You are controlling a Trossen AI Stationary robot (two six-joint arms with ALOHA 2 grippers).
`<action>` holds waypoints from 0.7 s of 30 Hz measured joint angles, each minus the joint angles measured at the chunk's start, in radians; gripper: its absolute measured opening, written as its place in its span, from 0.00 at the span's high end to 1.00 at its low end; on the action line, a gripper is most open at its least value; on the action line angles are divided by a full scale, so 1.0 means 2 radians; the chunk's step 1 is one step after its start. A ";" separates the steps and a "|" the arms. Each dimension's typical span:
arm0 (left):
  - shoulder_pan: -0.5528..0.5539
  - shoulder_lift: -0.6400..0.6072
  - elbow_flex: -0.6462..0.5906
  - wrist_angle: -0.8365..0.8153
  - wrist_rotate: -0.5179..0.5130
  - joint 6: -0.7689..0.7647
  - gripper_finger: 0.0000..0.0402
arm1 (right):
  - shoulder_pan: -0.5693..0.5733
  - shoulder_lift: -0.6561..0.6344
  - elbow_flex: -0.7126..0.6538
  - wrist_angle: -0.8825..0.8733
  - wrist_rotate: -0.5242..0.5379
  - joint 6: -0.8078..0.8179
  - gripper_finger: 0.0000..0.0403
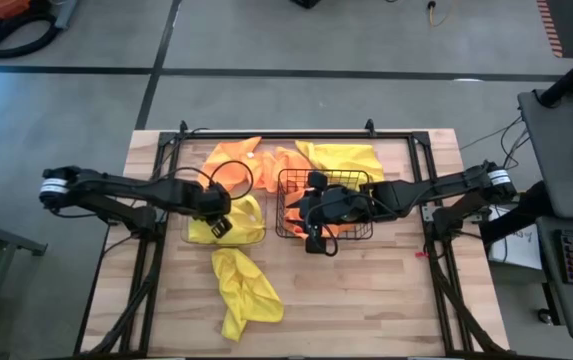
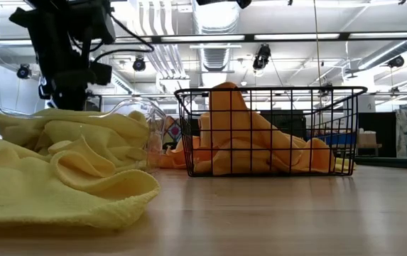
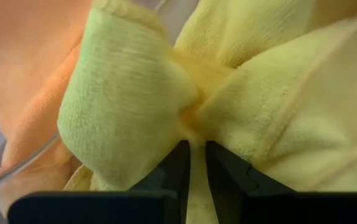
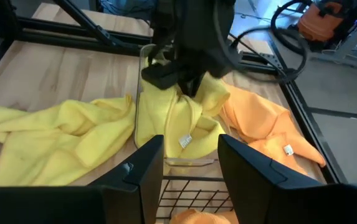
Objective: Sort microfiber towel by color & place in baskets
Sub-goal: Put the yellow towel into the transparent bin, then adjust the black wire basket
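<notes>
A clear plastic bin (image 1: 254, 238) holds yellow towels (image 2: 82, 135). My left gripper (image 1: 216, 218) hangs over it, shut on a yellow towel (image 3: 128, 106). The black wire basket (image 1: 284, 205) holds orange towels (image 2: 246, 135). My right gripper (image 4: 190, 168) is open above this basket's near-left part and touches nothing. Another yellow towel (image 1: 243, 290) lies crumpled on the table near the bin. Orange towels (image 1: 234, 156) and a yellow one (image 1: 351, 160) lie at the far side. My left gripper pinches a bunched fold of the yellow towel (image 3: 194, 127) between its two fingers (image 3: 177, 165). It comes from above, pointing down. The cloth gathers into creases at the pinch and hangs below the gripper (image 4: 178, 118), its lower part down in the clear bin.
Black frame rails (image 1: 266, 135) run along the table's far, left and right sides. Bare wood (image 1: 366, 300) lies toward the near right. A white label (image 4: 288, 149) shows on an orange towel beside the bin. Desks and equipment stand beyond the table's right edge.
</notes>
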 joint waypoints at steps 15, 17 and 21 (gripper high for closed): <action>-0.024 -0.058 0.077 -0.028 -0.037 0.012 0.91 | 0.000 -0.001 -0.021 -0.005 0.000 0.013 0.65; -0.036 -0.062 0.085 -0.024 -0.053 0.008 0.91 | 0.000 -0.001 -0.022 -0.013 0.000 0.026 0.65; -0.064 -0.064 0.113 -0.023 -0.066 -0.022 0.91 | 0.000 -0.001 -0.022 -0.025 -0.001 0.084 0.65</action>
